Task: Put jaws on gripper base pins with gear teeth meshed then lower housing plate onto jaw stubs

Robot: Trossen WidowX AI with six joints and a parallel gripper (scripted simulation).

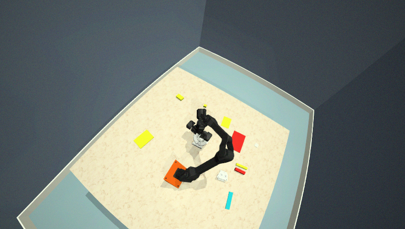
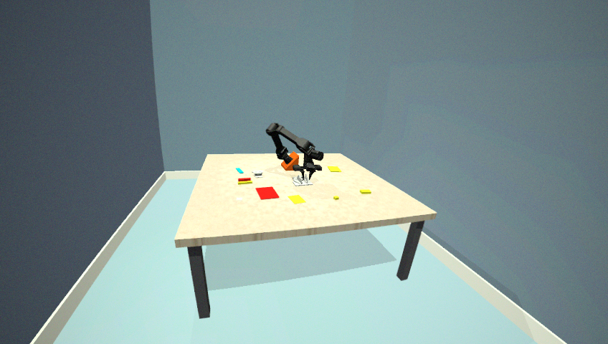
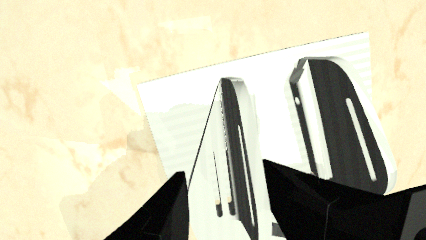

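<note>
1. In the exterior view, the black arm's foot [image 1: 179, 173] [image 2: 287, 158] sits on the far side of the pincer.
2. The upper arm [image 1: 209, 165] [image 2: 276, 138] climbs leftward to the elbow [image 1: 226, 154] [image 2: 274, 128], the arm's highest point.
3. From there, the forearm [image 1: 218, 129] [image 2: 294, 138] slopes down toward the right and near side.
4. The wrist [image 1: 201, 120] [image 2: 313, 152] is bent, aiming the pincer [image 1: 199, 130] [image 2: 307, 175] [image 3: 222, 174] down at the counter.
5. The pincer is closed on something, its fingers partly spread.
6. In the wrist view, its dark, tapered fingertips enter from the lower left and lower right, apart from each other.
</note>
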